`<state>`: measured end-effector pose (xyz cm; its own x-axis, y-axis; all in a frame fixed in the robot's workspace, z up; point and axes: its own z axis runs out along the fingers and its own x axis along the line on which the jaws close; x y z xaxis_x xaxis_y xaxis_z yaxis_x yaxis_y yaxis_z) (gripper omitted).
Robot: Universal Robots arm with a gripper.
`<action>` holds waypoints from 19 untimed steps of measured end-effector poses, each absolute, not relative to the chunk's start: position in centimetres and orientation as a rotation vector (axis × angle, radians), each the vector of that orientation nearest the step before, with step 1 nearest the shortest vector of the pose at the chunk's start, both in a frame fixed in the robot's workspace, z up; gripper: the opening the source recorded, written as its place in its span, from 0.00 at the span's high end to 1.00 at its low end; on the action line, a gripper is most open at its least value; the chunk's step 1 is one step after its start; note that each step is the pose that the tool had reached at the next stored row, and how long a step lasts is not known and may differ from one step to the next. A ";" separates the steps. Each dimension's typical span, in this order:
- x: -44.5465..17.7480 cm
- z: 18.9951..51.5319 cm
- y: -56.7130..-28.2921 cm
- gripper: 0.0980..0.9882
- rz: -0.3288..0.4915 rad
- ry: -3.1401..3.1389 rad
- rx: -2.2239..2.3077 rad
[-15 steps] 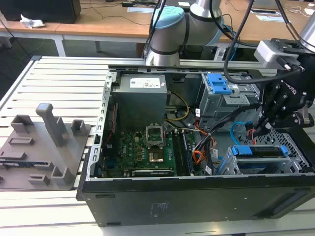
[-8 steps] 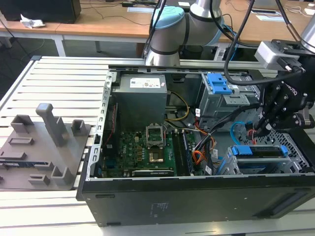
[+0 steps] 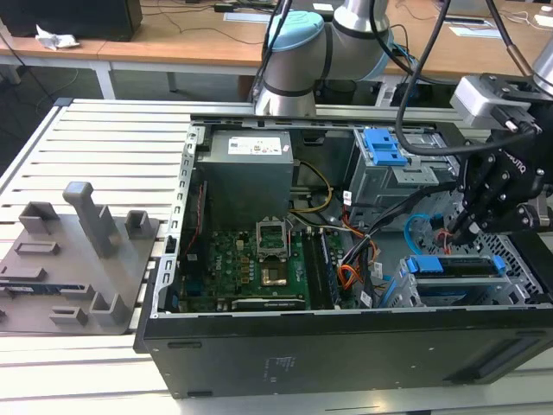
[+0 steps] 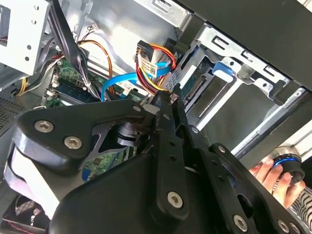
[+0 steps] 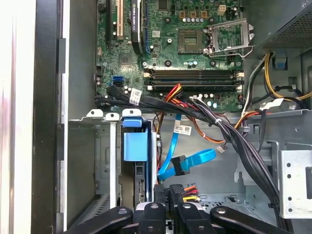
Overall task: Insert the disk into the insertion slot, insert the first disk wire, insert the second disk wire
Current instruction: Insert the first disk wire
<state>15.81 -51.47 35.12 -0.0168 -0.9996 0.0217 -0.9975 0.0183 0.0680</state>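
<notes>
The disk (image 3: pixel 454 264), clipped in its blue carrier (image 5: pixel 134 141), sits inside the insertion slot (image 3: pixel 492 290), a grey metal cage at the exterior view's right end of the open case. My gripper (image 3: pixel 458 232) reaches down just behind the cage. In both wrist views the gripper (image 5: pixel 168 194) (image 4: pixel 165 97) is shut on the black plug of the first disk wire (image 5: pixel 189 189), and the wire's red, orange and yellow strands (image 4: pixel 152 73) run up from the fingertips. The plug hovers close to the disk's rear connector (image 4: pixel 194 87). The second disk wire (image 5: pixel 187 163), light blue with a dark plug, loops loose beside it.
A thick black cable bundle (image 5: pixel 214 122) crosses above the cage. The motherboard (image 3: pixel 259 264) and power supply (image 3: pixel 251 169) occupy the rest of the case. A grey bay with a blue latch (image 3: pixel 384 147) stands behind. A grey fixture (image 3: pixel 78 251) lies on the table. A hand (image 4: pixel 273 173) shows nearby.
</notes>
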 end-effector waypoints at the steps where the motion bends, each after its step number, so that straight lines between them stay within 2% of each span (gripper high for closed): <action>1: 15.8 35.1 -51.6 0.93 -0.051 -2.195 2.157; 19: 16.5 34.9 -53.0 0.93 -0.052 -2.195 2.157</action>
<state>16.49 -52.96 34.90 -0.0168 -0.9996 0.0217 -0.9975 0.0183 0.0688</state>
